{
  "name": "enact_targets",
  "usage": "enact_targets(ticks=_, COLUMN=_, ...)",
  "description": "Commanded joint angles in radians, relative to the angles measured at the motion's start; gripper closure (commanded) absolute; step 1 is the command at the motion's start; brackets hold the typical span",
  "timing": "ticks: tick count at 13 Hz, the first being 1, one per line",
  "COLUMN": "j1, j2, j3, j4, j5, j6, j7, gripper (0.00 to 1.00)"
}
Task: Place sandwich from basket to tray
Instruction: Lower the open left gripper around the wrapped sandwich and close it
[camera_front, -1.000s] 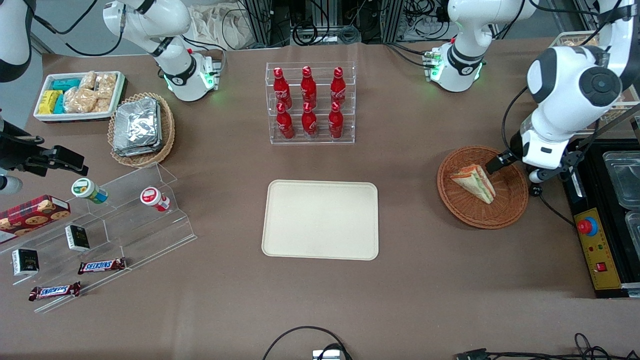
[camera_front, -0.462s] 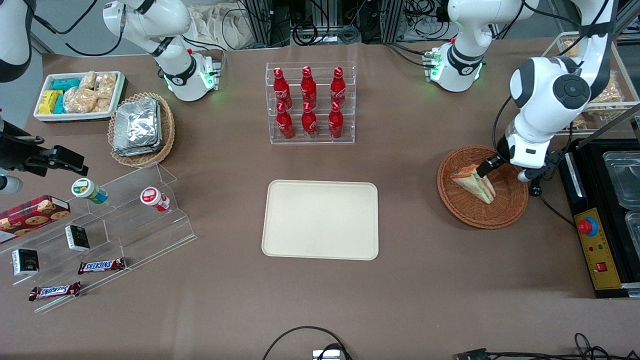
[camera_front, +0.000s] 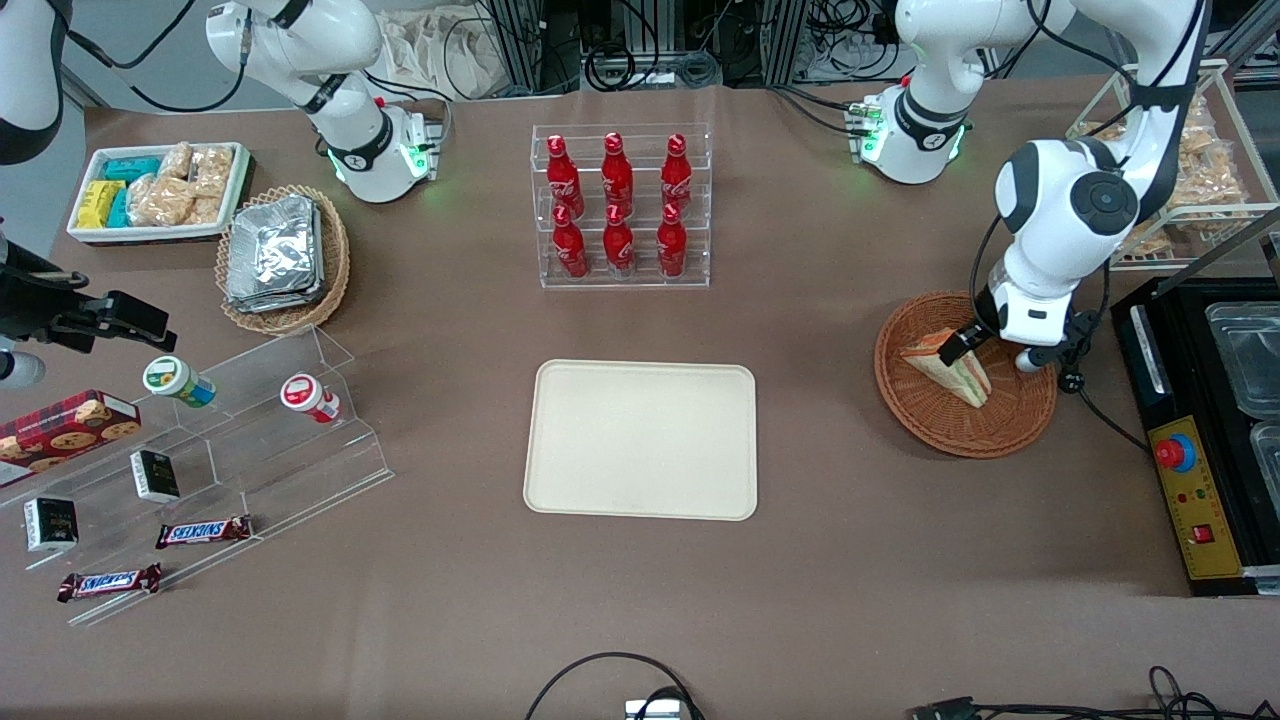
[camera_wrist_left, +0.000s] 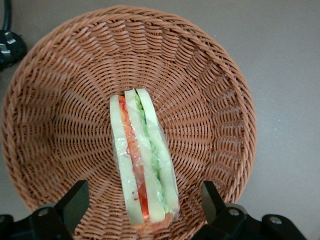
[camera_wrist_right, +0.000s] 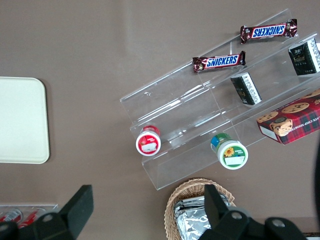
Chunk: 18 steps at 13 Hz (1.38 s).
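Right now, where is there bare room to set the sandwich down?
The tray is bare all over, with open tabletop between it and the basket. The sandwich lies in the basket, the open gripper straddling it. The acrylic shelf is crowded.

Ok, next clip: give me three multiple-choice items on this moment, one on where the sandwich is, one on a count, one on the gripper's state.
1. Where is the sandwich?
A. In the basket
B. On the tray
C. On the bare table

2. How many red bottles stand in the clear rack?
A. Four
B. Six
C. Eight

3. What is the state of the gripper?
A. Shut on the sandwich
B. Open, fingers either side of the sandwich
C. Shut on the basket rim

Answers:
1. A, the left wrist view shows the wedge lying on the weave.
2. B, the front view shows two rows of three.
3. B, both fingers stand clear of the bread with a gap on each side.
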Motion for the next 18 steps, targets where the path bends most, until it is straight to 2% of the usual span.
enact_targets(ticks=1, j1=-0.025, j2=0.041, j3=-0.001, j4=-0.019, j5=0.006, j6=0.078, j7=-0.066, gripper=0.0)
enact_targets(ticks=6, j1=-0.045, j2=0.099, j3=-0.001, j4=-0.043, j5=0.006, j6=0.176, j7=-0.093, gripper=0.0)
enact_targets(ticks=11, j1=-0.045, j2=0.116, j3=0.001, j4=-0.045, j5=0.012, j6=0.182, j7=-0.091, gripper=0.0)
enact_targets(ticks=12, j1=-0.045, j2=0.116, j3=0.001, j4=-0.045, j5=0.012, j6=0.182, j7=-0.09, gripper=0.07)
enact_targets(ticks=14, j1=-0.045, j2=0.116, j3=0.001, j4=-0.045, j5=0.02, j6=0.182, j7=-0.088, gripper=0.35)
enact_targets(ticks=15, j1=-0.045, j2=0.116, j3=0.001, j4=-0.045, j5=0.029, j6=0.182, j7=-0.087, gripper=0.44)
enact_targets(ticks=17, j1=-0.036, j2=0.116, j3=0.002, j4=-0.045, j5=0.072, j6=0.182, j7=-0.087, gripper=0.56)
enact_targets(ticks=18, j1=-0.035, j2=0.118, j3=0.004, j4=-0.045, j5=0.084, j6=0.182, j7=-0.085, gripper=0.58)
